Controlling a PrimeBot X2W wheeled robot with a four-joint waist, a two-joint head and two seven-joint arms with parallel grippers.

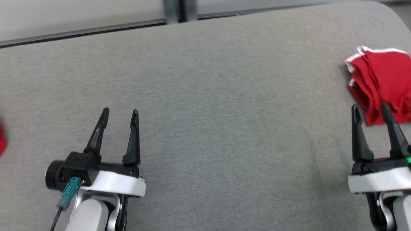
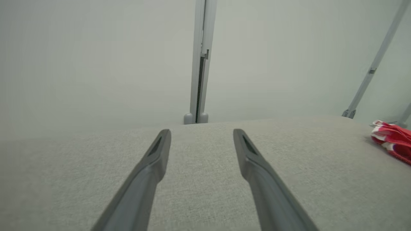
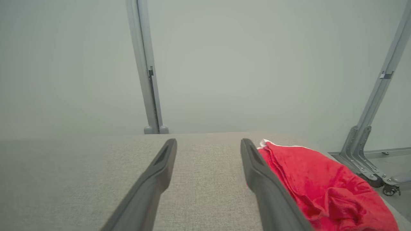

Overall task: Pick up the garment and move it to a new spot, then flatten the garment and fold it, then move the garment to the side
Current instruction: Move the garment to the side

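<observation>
Head view, starting at 9 o'clock: we see a blurred red patch (image 1: 1, 138) cut off by the frame edge, too smeared for us to identify. At about 7 o'clock the left gripper (image 1: 120, 111) hangs over the grey fabric table (image 1: 208, 96), its two dark fingers spread wide apart with bare fabric between them; it holds nothing. The middle of the table is plain grey cloth. At roughly 3 o'clock lies the garment (image 1: 382, 83), a red bundle with white trim, gathered in loose folds close to the table's right edge. At 4 o'clock we find the right gripper (image 1: 369, 106), jaws likewise wide open and gripping nothing. Its outer finger crosses the near edge of the garment, while the inner finger stands over grey fabric just beside it; the outer finger does not touch the cloth but only passes above it.

In the left wrist view, the left gripper (image 2: 202, 132) points toward a grey upright post (image 2: 200, 64) at 12 o'clock, and the garment (image 2: 393, 141) sits well apart at 3 o'clock.

In the right wrist view, the right gripper (image 3: 208, 141) is open, with the garment (image 3: 321, 179) at 4 o'clock beyond the outside of its right-hand finger.
</observation>
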